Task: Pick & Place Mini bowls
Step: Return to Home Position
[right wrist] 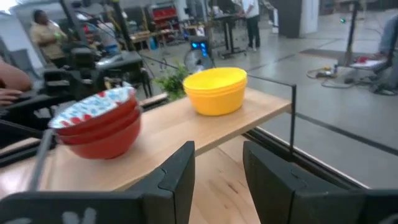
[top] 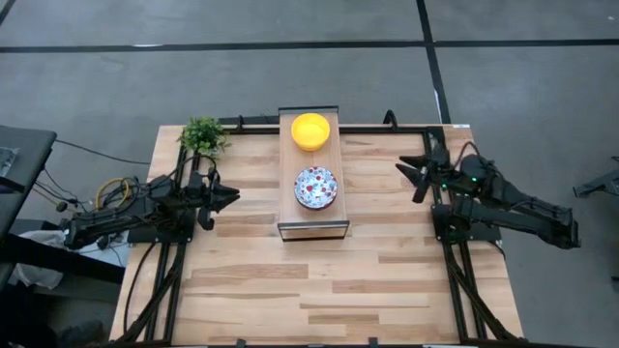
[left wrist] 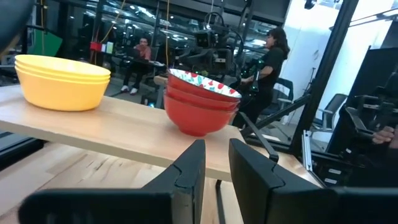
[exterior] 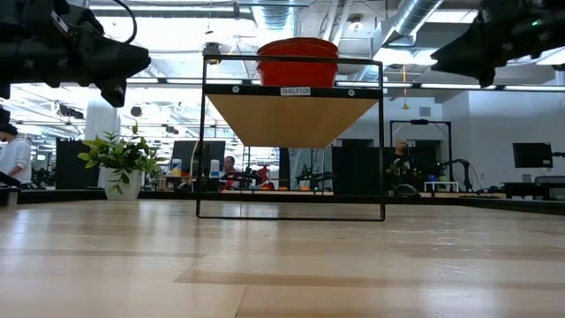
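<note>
A stack of yellow mini bowls (top: 310,130) stands on the far part of a raised wooden shelf (top: 290,203). A stack of floral bowls with red outsides (top: 316,187) stands nearer on the same shelf. Both stacks show in the left wrist view as yellow bowls (left wrist: 61,80) and floral bowls (left wrist: 200,103), and in the right wrist view as yellow bowls (right wrist: 217,91) and floral bowls (right wrist: 99,123). My left gripper (top: 228,196) hovers open left of the shelf. My right gripper (top: 410,174) hovers open right of it. Both are raised off the table.
A small green potted plant (top: 202,135) stands at the table's far left corner, close behind my left gripper. The shelf rests on a thin black wire frame (exterior: 291,212). Bare wooden table (top: 329,280) lies near of the shelf. People stand in the room beyond.
</note>
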`<control>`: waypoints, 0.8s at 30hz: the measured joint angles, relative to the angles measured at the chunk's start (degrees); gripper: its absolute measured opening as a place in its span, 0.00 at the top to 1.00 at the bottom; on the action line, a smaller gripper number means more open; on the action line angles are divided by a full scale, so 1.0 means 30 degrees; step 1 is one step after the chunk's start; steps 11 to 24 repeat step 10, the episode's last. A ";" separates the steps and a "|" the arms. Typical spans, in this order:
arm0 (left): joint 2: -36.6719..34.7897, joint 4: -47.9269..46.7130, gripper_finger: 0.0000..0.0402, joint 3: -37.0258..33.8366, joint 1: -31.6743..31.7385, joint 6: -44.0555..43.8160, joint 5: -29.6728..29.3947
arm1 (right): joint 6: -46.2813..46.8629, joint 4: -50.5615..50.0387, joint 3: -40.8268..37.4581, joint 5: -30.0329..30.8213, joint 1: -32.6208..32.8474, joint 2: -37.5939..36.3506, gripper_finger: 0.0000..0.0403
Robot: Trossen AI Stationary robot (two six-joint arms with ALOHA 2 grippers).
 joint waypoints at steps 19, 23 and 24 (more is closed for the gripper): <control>0.0000 0.0160 0.82 0.0000 0.0006 0.1071 -0.0015 | 0.0021 0.1580 -0.2588 -0.0423 0.2660 -0.2075 0.69; 0.0000 0.0160 0.82 0.0000 0.0006 0.1071 -0.0015 | 0.0021 0.1580 -0.2588 -0.0423 0.2660 -0.2075 0.69; 0.0000 0.0160 0.82 0.0000 0.0006 0.1071 -0.0015 | 0.0021 0.1580 -0.2588 -0.0423 0.2660 -0.2075 0.69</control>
